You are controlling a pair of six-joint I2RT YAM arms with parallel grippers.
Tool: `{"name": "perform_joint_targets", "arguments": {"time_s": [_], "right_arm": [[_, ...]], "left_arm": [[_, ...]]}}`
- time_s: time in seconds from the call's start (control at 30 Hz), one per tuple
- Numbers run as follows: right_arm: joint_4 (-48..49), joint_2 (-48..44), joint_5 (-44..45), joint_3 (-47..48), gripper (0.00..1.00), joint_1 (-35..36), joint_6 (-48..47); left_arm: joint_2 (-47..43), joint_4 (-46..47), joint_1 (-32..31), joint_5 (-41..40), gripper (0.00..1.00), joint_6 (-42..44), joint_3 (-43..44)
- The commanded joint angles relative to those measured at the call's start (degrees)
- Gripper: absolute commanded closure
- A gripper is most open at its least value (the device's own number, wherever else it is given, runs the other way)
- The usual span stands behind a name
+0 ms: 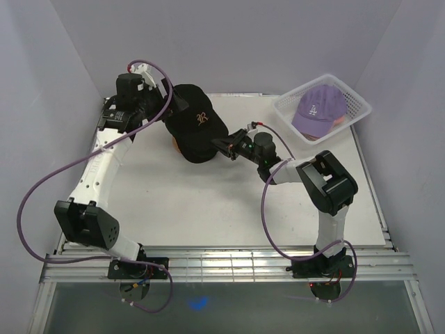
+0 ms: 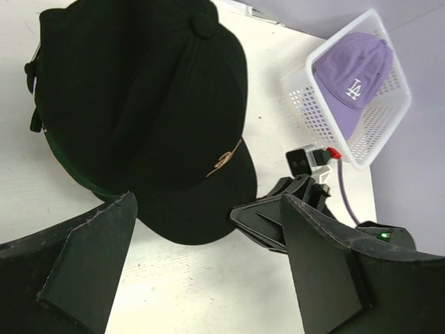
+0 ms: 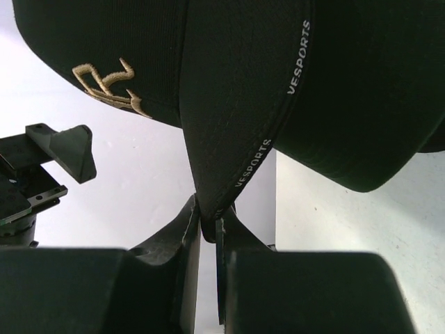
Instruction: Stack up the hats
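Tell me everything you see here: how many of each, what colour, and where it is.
black cap: one, black with gold logo, back middle, topping a pile
dark green cap: at least one, only an edge shows under the black cap
lavender cap: one, lavender with white logo, inside the basket
pink item: one sliver, pink, beneath the lavender cap; cannot tell what
basket: one, white mesh, back right corner
table: one, white
left gripper: one, black, open, beside the pile
right gripper: one, black, shut on the black cap's brim
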Motion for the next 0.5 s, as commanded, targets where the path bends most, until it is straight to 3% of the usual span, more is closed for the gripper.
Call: {"name": "perform_joint_targets", "arguments": {"time_s": [0.0, 0.2, 0.47], "right_arm": [[-16.41, 3.15, -3.11, 2.69, 0.92, 0.46, -3.21], [-23.19, 5.34, -3.9, 4.54, 0.92, 0.37, -4.35], [-25.13, 7.98, -4.69, 4.45, 0.92, 0.28, -4.36]], "left_arm": [[1.73, 0.8, 0.59, -2.5, 0.06, 1.44, 2.54], [4.99, 1.06, 1.21, -3.65, 0.06, 1.44, 3.59], [8.5, 0.01, 1.56, -5.66, 0.07, 1.44, 4.91]]}}
